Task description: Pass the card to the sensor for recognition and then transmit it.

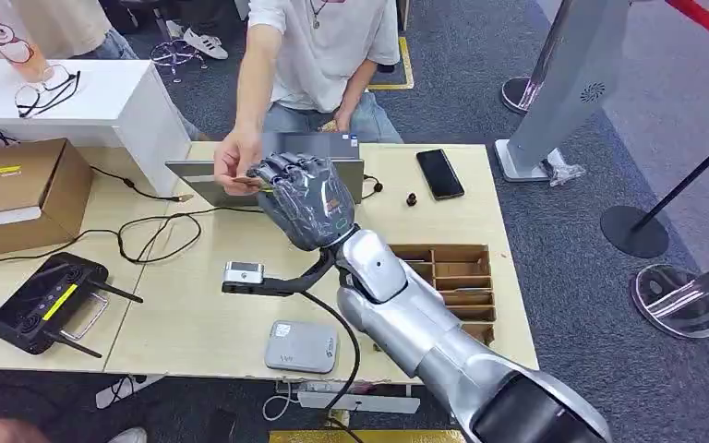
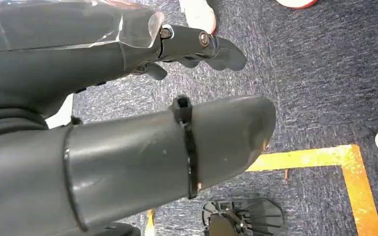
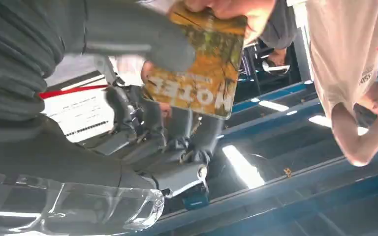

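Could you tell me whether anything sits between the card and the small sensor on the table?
Nothing visible does. The right hand and a person's hand both hold the card above the laptop; bare table lies between there and the sensor.

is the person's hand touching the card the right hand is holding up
Touching. In the right wrist view the person's fingers pinch the edge of the card, while the right hand's thumb presses its face.

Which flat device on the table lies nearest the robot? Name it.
The small grey card reader at the table's near edge; the black phone and grey laptop lie farther back, towards the person.
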